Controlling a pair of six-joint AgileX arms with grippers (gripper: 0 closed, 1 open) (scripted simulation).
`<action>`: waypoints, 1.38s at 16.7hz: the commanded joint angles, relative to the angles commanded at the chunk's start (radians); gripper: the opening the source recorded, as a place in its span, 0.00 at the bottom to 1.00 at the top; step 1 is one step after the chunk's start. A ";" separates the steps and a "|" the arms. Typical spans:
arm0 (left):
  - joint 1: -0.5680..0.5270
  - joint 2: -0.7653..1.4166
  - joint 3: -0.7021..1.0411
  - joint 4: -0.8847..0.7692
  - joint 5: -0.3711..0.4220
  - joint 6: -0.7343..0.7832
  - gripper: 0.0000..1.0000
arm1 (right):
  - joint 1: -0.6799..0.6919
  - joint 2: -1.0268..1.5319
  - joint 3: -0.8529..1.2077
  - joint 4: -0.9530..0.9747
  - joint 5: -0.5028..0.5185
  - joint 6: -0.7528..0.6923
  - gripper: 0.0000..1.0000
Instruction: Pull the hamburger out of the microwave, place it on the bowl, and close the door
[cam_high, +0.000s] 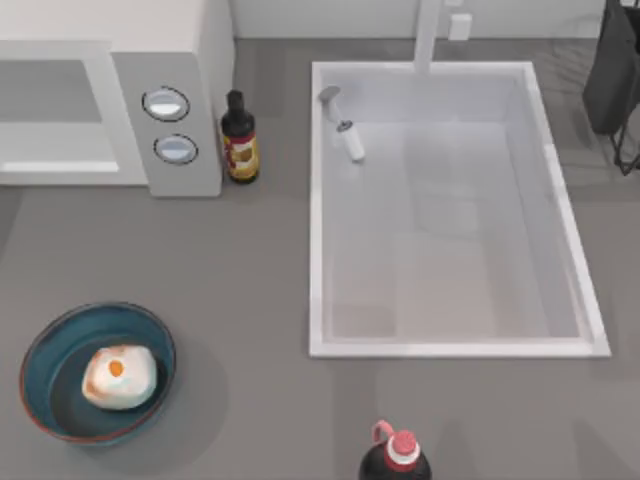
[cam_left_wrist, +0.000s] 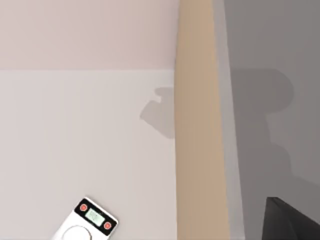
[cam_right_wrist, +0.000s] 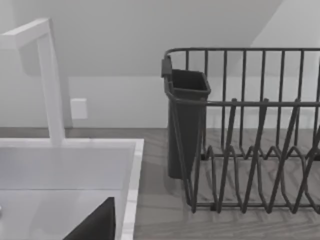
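Hamburger (cam_high: 119, 377): lower left of the top view, lying inside the bowl (cam_high: 40, 345); it looks light and soft, so it is best held gently at its sides.
Microwave (cam_high: 180, 110): upper left; the door (cam_high: 55, 115) seems open, and part of the inside shows.
Sink (cam_high: 450, 215): holds nothing I can make out.
Grippers: I cannot tell their state.

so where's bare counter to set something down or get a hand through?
Widest patch: the middle, between bowl with the hamburger, microwave and sink. Also bare: the front-right strip below the sink, right of the red-capped bottle. Crowded: the gap between microwave and sink, taken by the dark bottle, and the back-right corner by the rack.
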 joint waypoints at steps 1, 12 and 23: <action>0.000 0.000 0.000 0.000 0.000 0.000 0.00 | 0.000 0.000 0.000 0.000 0.000 0.000 1.00; -0.157 -0.283 -0.350 0.163 -0.075 -0.169 0.00 | 0.000 0.000 0.000 0.000 0.000 0.000 1.00; -0.286 -0.430 -0.494 0.223 -0.150 -0.301 0.00 | 0.000 0.000 0.000 0.000 0.000 0.000 1.00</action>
